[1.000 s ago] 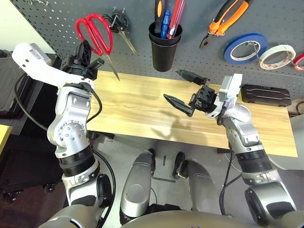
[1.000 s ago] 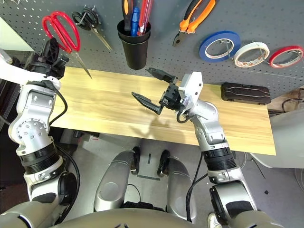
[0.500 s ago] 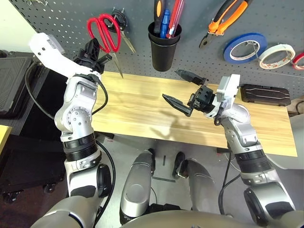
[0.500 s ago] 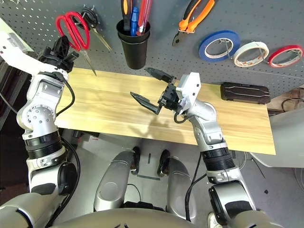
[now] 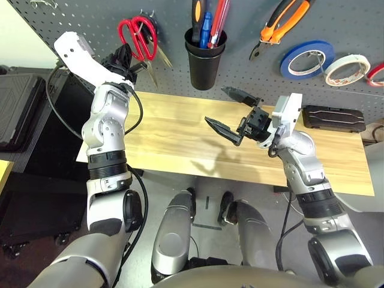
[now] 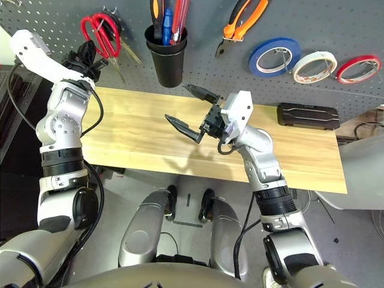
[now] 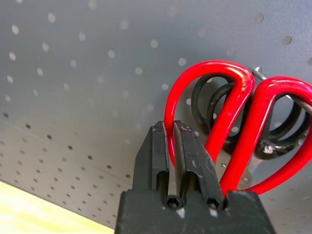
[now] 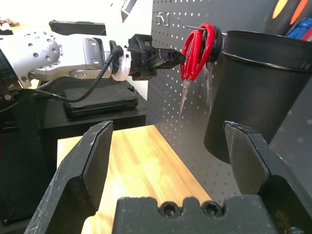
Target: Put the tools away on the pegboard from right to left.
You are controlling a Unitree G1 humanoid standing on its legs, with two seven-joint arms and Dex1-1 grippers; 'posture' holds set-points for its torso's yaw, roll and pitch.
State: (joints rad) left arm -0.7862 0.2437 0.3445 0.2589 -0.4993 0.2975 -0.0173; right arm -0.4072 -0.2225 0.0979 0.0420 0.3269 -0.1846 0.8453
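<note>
The red-handled scissors (image 5: pixel 138 35) hang point-down against the pegboard (image 5: pixel 72 24), their loops over the black-handled scissors (image 7: pixel 209 97) at a metal hook. My left gripper (image 5: pixel 128 57) is shut on one red loop (image 7: pixel 171 129). The hook's tip shows at the top of the red loops, where they meet. My right gripper (image 5: pixel 217 106) hovers open over the middle of the table with nothing between its fingers. The pliers (image 5: pixel 285 27) and the whitish tape roll (image 5: pixel 348 69) hang on the board to the right. The orange-and-black screwdriver (image 5: pixel 198 12) stands in the black cup (image 5: pixel 204 57).
A blue tape roll (image 5: pixel 309 60) and a red tape roll (image 5: pixel 378 75) hang beside the whitish one. A black case (image 5: pixel 334 119) lies at the back right of the wooden table (image 5: pixel 174 138). Other pens stand in the cup.
My left arm has carried the red scissors to the right, from beside the board's left part onto the hook with the black scissors. The right arm has stayed put.
</note>
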